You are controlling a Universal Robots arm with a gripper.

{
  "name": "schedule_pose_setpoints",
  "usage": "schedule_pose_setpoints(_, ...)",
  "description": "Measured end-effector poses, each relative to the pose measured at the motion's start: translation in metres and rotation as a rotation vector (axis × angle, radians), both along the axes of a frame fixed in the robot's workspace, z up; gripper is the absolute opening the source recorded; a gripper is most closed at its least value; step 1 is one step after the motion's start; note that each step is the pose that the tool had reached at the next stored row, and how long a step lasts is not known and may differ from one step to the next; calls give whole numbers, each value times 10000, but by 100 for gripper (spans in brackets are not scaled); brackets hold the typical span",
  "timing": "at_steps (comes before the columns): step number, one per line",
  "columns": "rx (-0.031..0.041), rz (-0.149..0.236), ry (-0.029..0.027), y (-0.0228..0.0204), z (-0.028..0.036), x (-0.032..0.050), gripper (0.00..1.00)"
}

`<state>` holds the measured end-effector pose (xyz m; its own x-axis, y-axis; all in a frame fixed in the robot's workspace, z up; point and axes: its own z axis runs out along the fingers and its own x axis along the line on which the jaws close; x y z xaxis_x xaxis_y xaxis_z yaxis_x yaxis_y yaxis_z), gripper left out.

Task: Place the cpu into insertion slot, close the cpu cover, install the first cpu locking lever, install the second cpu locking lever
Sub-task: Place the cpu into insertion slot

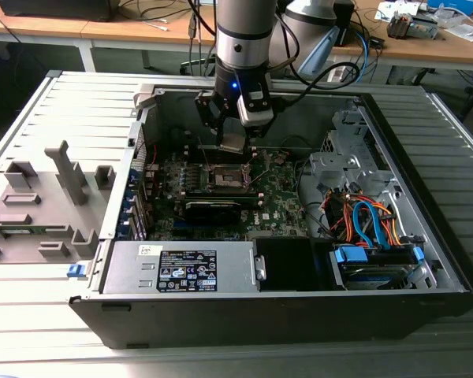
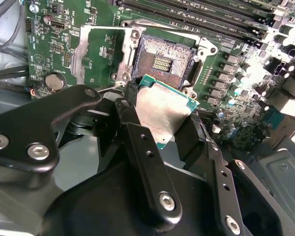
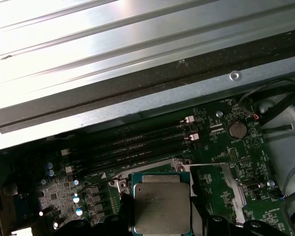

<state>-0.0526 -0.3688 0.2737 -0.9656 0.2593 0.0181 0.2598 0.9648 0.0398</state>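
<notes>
Here, cpu (image 2: 161, 112): silver-topped, green-edged.

An open computer case (image 1: 260, 315) is lying on a ribbed grey desk (image 1: 31, 315). A power supply (image 1: 181, 268) is sitting against its near wall, orange and blue cables (image 1: 366, 220) are curling inside, and grey plastic holders (image 1: 39, 205) are standing outside.

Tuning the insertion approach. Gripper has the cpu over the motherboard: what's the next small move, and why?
Probably a slow, short descent toward the socket. The gripper is shut on the cpu, held above the motherboard, not yet seated; the socket is empty with contacts exposed, and the cpu cover lies swung open beside it. Corner alignment I cannot confirm.
</notes>
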Motion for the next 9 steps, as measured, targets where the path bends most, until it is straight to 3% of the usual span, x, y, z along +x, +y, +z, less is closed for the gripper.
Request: schedule_pose_setpoints(9,0,-200,0,0,-3,0,55)
